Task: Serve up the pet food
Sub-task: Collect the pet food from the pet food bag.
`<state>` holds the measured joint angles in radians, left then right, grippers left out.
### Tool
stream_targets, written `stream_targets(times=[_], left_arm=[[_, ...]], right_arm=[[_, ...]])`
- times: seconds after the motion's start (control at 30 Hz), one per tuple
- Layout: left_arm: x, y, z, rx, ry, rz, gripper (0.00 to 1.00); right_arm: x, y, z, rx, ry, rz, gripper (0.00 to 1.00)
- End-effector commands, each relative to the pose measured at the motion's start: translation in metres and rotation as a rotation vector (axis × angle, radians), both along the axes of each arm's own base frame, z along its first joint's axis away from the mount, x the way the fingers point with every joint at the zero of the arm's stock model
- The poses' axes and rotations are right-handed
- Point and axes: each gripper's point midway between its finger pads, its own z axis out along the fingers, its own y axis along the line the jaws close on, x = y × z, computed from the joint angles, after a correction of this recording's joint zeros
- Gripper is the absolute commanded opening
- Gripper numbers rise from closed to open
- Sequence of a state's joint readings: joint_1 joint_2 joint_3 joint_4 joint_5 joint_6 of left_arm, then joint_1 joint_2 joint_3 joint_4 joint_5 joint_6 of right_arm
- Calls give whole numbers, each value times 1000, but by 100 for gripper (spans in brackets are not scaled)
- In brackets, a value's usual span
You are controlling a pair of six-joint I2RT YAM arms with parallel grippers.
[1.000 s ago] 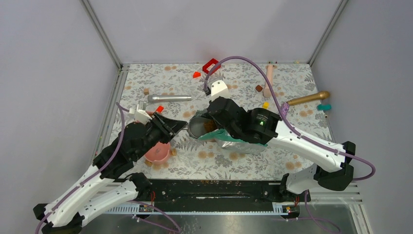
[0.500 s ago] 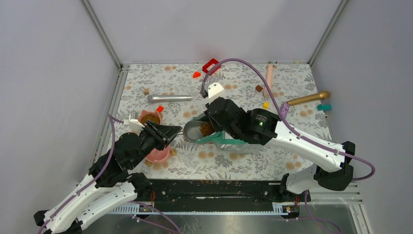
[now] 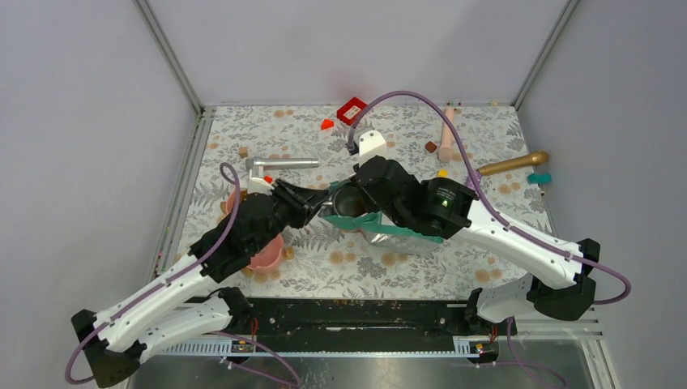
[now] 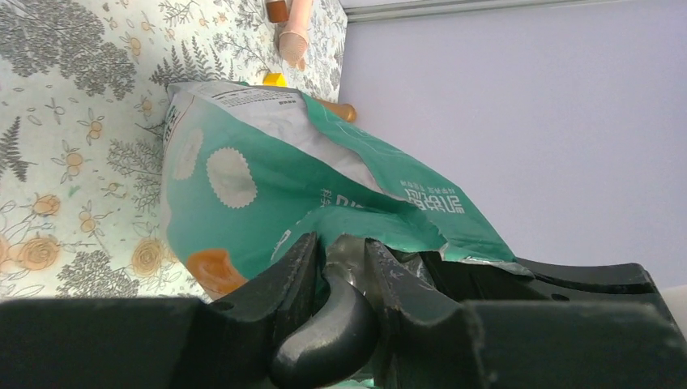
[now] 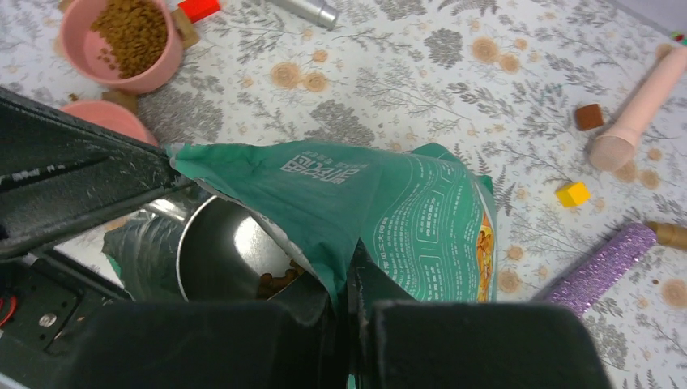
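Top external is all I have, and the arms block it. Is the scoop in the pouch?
Observer: Yes. The right wrist view shows the metal scoop inside the mouth of the pouch, with a few kibble pellets in it.
Operator: Left grip on the handle?
Observer: The left wrist view shows the left gripper shut on the scoop's dark handle.
Operator: Any bowl filled?
Observer: The right wrist view shows one pink bowl holding kibble.
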<state>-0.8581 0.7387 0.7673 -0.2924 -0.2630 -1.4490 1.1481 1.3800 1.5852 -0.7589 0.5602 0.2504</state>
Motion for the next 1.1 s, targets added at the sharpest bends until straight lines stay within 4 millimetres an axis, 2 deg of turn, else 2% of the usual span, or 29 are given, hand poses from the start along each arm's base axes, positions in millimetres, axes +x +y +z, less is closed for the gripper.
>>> stream_targets(times=[0.0, 0.17, 0.4, 0.53, 0.73, 1.07], left_arm=[[4, -22, 91, -265, -146, -35, 0], [1, -16, 87, -287, -140, -17, 0], [-10, 20, 74, -325, -112, 65, 0], [-14, 34, 68, -328, -94, 101, 0], [-17, 37, 58, -323, -58, 104, 0], [-29, 62, 55, -406, -70, 145, 0]], right_arm=[[4, 2, 30, 94, -56, -32, 0], [11, -18, 37, 85, -88, -96, 0], [11, -37, 44, 95, -109, -116, 0], [7, -39, 44, 108, -101, -104, 0], [5, -37, 43, 112, -92, -92, 0], [7, -55, 39, 54, -111, -133, 0]])
